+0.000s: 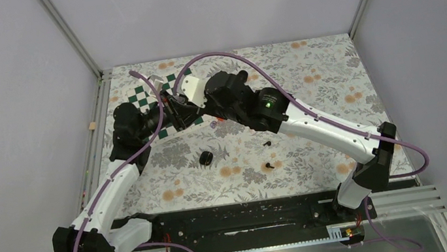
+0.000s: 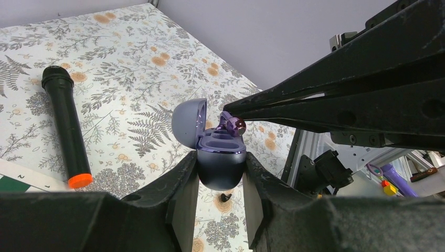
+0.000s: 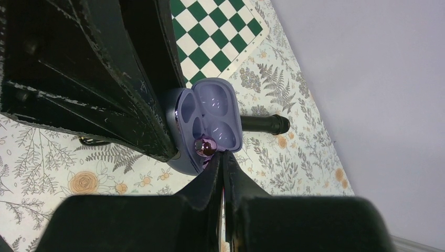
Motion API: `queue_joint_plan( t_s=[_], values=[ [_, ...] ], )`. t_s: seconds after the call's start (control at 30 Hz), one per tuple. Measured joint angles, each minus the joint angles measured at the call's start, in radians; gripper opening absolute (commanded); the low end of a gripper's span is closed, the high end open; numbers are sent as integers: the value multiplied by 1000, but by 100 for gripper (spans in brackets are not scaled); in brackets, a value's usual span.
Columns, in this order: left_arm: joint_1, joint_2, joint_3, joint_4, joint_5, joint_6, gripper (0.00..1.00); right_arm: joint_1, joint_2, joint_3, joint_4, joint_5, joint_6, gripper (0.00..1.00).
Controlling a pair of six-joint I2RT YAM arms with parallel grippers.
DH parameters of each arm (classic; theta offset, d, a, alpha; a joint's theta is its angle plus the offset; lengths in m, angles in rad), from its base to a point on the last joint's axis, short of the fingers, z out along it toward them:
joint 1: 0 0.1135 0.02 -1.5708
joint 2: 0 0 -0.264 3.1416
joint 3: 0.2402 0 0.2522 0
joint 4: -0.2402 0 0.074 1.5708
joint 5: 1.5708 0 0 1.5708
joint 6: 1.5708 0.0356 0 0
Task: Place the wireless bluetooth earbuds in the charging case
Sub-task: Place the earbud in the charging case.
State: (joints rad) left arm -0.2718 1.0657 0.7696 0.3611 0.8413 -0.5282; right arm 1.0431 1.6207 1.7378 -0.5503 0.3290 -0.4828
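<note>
We have the case (image 2: pixel 220 168) clamped between the left fingers (image 2: pixel 183 194), held above the counter (image 1: pixel 308 88) with its lid open. The right fingers (image 2: pixel 325 100) are shut empty, their tips against a purple earbud (image 2: pixel 234 125) at the case's rim, not yet seated (close, we judge). The black earbuds (image 1: pixel 266 143) lie loose on the counter, so most of the job is left.
</note>
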Motion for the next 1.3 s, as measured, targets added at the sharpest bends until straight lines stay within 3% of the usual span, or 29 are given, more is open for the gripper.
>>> queue_joint_plan(
  t_s=[0.2, 0.4, 0.8, 0.87, 1.03, 1.23, 1.3],
  values=[
    [0, -5, -1, -1, 0, 4, 0, 2, 0, 0, -1, 1, -11, 1],
    [0, -5, -2, -1, 5, 8, 0, -2, 0, 0, -6, -2, 14, 12],
    [0, -5, -11, 2, 61, 7, 0, -47, -23, 13, -111, -149, 113, 40],
    [0, -5, -11, 10, 72, 7, 0, -62, -24, 17, -127, -167, 129, 48],
    [0, -5, -18, 54, 98, 7, 0, -104, -27, 33, -175, -219, 166, 55],
    [0, -5, -26, 93, 137, 52, 0, -159, -35, 82, -272, -383, 249, 94],
    [0, -6, -32, 107, 169, 95, 0, -205, -60, 85, -286, -435, 312, 99]
  ],
)
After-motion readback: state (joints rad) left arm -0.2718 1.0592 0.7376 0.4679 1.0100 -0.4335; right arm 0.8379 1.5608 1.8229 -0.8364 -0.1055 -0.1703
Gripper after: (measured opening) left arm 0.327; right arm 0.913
